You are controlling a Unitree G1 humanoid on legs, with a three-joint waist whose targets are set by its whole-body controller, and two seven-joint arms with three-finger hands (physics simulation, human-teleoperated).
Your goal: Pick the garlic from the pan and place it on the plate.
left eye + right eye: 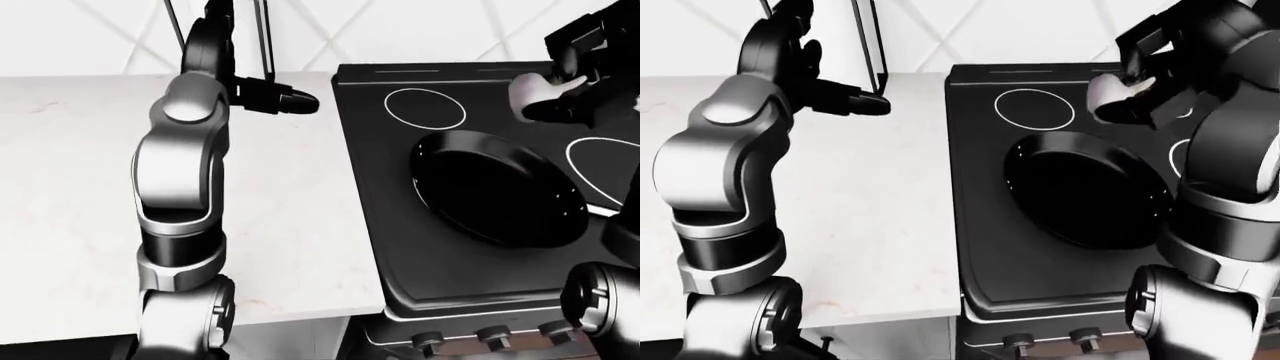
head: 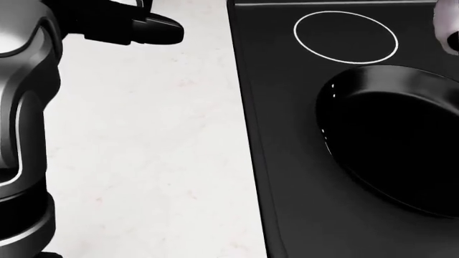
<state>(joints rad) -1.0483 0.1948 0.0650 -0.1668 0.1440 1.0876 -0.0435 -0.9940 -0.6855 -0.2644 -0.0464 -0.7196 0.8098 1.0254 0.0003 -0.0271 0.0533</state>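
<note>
The garlic [image 1: 1110, 90] is out of the pan [image 1: 1085, 191] and sits pale between the dark fingers of the right hand [image 1: 1135, 86], near the top right of the right-eye view, above the stove [image 1: 470, 187] just beyond the pan's upper rim. The fingers are closed round the bulb, so the pick looks done and the step in hand is the carry to the plate.

No plate shows in any view. The white counter [image 1: 70, 172] fills the left half of the frames, and the left hand [image 1: 275, 97] hangs over it near the upper middle of the left-eye view; whether its fingers are apart or together I cannot tell, as only a dark pointed tip shows.

To do the carry well, I judge the grip should be kept firm and level, since a round bulb can roll out of three fingers. The hand should keep its height over the pan rim while it travels. The head probably needs to turn until the plate is in sight before any lowering begins, and release should come only once the bulb rests on the plate.
</note>
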